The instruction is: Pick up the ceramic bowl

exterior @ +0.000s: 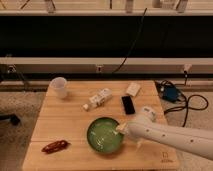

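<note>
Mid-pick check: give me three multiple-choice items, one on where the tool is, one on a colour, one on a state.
1. Where is the tool?
A) at the rim of the bowl
B) raised clear of everything
C) out of view

2. What colour is the bowl?
A) white
B) green
C) red

3. How is the bottle placed?
A) standing upright
B) lying on its side
C) inside the bowl

Answers:
1 A: the arm's tip meets the bowl's edge.
2 B: its inside and rim both show green.
3 B: its long side rests flat on the wood, apart from the bowl.
</note>
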`<state>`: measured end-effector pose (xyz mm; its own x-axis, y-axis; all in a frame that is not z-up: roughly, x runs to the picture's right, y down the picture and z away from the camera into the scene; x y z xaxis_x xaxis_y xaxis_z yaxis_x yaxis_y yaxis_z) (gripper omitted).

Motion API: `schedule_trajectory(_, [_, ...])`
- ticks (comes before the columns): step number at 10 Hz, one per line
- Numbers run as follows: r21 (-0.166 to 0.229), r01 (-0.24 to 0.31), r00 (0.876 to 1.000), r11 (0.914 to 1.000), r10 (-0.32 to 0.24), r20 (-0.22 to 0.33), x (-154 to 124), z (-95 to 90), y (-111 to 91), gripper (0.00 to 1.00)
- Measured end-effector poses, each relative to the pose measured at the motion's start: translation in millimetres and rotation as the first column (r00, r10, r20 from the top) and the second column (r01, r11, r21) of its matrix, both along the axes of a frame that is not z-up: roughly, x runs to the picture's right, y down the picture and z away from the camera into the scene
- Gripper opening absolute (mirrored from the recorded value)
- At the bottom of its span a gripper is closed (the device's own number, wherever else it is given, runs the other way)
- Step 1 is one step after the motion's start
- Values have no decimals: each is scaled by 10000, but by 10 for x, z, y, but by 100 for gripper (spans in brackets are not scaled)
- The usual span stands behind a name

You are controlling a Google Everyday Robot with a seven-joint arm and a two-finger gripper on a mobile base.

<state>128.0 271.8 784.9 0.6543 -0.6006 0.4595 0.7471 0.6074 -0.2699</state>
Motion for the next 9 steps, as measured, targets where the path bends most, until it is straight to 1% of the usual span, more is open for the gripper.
schedule_trajectory(7, [-252,27,9993,9997,-17,366,12,-3,34,80])
schedule_trajectory(9, [-457,84,9987,9989,-61,505,13,-1,61,80])
